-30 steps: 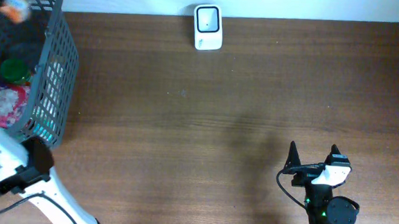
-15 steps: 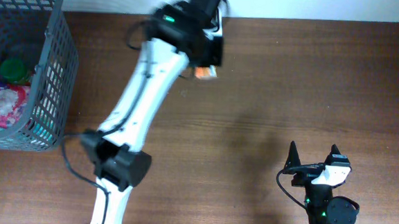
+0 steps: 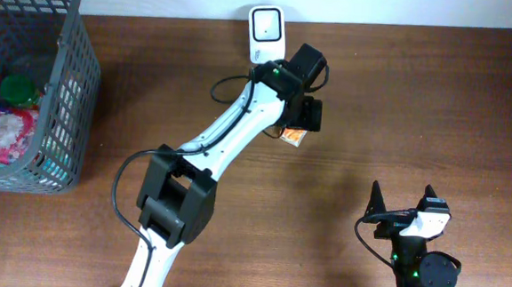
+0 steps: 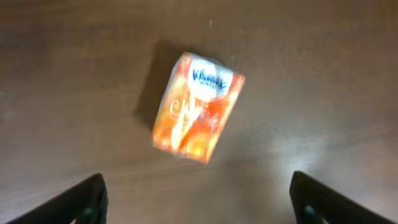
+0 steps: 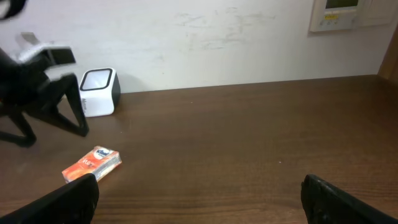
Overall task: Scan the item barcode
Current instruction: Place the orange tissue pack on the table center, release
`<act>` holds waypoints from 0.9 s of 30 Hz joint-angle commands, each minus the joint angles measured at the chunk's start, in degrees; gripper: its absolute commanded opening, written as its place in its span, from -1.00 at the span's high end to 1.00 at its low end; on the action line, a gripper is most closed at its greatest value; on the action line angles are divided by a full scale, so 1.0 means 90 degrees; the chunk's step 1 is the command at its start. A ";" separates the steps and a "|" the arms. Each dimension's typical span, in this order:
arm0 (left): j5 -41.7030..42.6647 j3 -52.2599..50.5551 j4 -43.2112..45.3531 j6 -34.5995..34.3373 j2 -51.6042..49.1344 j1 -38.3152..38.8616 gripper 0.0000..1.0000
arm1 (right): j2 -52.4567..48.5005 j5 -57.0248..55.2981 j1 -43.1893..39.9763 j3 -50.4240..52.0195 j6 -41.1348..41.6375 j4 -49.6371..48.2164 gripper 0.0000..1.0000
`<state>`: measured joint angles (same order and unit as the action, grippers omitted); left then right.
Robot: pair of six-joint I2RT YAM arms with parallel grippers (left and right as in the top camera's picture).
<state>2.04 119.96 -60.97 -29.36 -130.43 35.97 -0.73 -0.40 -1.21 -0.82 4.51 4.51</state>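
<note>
A brown wooden bench (image 3: 418,109) stands against a white wall. At the far left is a grey basket (image 3: 72,88) with a few things in it. In the middle, by the wall, sits the white scanner (image 3: 266,33). Near it the left hand (image 3: 304,118) hangs over an orange tissue pack (image 4: 198,107), fingers apart, holding nothing. The pack lies flat on the bench, name side up, and no barcode shows on top. I think the hand should leave the pack, just set down, and go back to the basket for the next thing. At the right, the right hand (image 3: 402,199) rests with its fingers wide apart, well away from the pack.
</note>
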 commanded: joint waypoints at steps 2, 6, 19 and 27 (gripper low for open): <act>0.0153 0.2013 -0.1523 0.0391 0.0580 -0.0512 -0.86 | 0.0041 -0.0053 -0.0034 0.0056 -0.0002 0.0017 -0.97; 0.0131 0.3844 -0.3228 0.0393 0.1549 -0.1715 -0.99 | 0.0041 -0.0053 -0.0034 0.0056 -0.0002 0.0017 -0.97; -0.0789 0.3842 -0.3951 0.1105 0.2533 -0.3847 -0.98 | 0.0041 -0.0053 -0.0034 0.0056 -0.0002 0.0017 -0.97; -0.1707 0.3842 -0.2922 0.1032 0.2064 -0.6040 -0.99 | 0.0041 -0.0053 -0.0034 0.0056 -0.0002 0.0017 -0.97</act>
<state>-11.35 154.71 -87.53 -20.53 -108.79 -12.58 -0.73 -0.40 -1.21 -0.82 4.51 4.51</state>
